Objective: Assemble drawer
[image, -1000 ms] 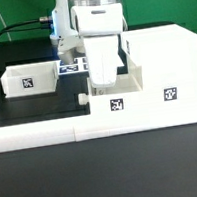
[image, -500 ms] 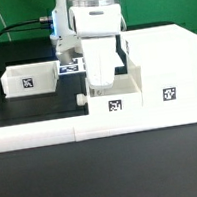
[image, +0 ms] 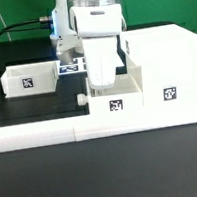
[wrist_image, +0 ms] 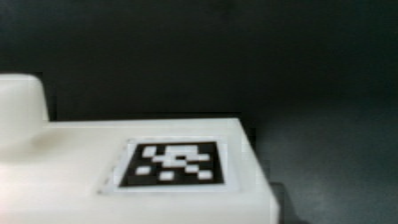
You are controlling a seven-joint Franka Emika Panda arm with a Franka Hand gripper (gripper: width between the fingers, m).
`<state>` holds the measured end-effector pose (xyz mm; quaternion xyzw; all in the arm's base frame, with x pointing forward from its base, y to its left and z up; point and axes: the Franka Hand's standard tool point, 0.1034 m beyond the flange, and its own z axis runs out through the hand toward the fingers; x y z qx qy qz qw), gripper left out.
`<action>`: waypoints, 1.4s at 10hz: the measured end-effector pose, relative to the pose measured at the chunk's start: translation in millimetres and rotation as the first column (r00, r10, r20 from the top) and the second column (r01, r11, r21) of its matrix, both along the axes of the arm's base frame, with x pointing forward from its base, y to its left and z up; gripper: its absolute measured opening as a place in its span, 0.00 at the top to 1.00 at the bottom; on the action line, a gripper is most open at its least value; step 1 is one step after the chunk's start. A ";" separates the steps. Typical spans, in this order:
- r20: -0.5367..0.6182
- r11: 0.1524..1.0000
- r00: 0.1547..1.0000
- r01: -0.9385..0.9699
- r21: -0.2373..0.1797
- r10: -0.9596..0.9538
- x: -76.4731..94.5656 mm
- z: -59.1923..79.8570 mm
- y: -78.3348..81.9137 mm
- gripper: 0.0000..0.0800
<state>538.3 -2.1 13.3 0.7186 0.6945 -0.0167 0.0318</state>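
Observation:
A small white open drawer box (image: 115, 102) with a black tag on its front stands against the large white drawer case (image: 165, 65) on the exterior view's right. A small knob (image: 82, 99) sticks out of the box's left side. My gripper (image: 103, 83) reaches straight down onto the box's rear wall; its fingertips are hidden there. A second white open box (image: 28, 78) lies at the exterior view's left. The wrist view shows a white tagged surface (wrist_image: 178, 163) close up, with no fingers visible.
The marker board (image: 74, 64) lies behind the gripper on the black table. A long white rail (image: 51, 133) runs along the front edge. A white rounded part (wrist_image: 18, 100) shows at the edge of the wrist view.

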 end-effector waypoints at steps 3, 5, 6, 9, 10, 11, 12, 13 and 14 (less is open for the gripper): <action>-0.002 0.999 0.999 -0.043 -0.005 0.043 -0.2 -0.3 -0.8 0.95; -0.010 0.997 0.997 -0.076 -0.023 0.076 3.1 0.9 -3.6 0.95; -0.010 0.997 0.997 -0.072 -0.025 0.072 4.8 1.6 -6.0 0.95; -0.011 0.997 0.998 -0.068 -0.025 0.068 3.9 1.1 -7.0 0.94; -0.012 0.997 0.997 -0.071 -0.026 0.071 3.7 0.8 -7.2 0.94; -0.013 0.997 0.997 -0.079 -0.026 0.078 3.7 0.7 -7.2 0.94; -0.013 0.997 0.997 -0.079 -0.026 0.079 3.6 0.6 -7.2 0.94; -0.004 0.997 0.997 -0.078 -0.024 0.078 4.3 0.7 -6.8 0.94; 0.016 0.997 0.997 -0.078 -0.020 0.078 4.1 -0.1 -6.1 0.94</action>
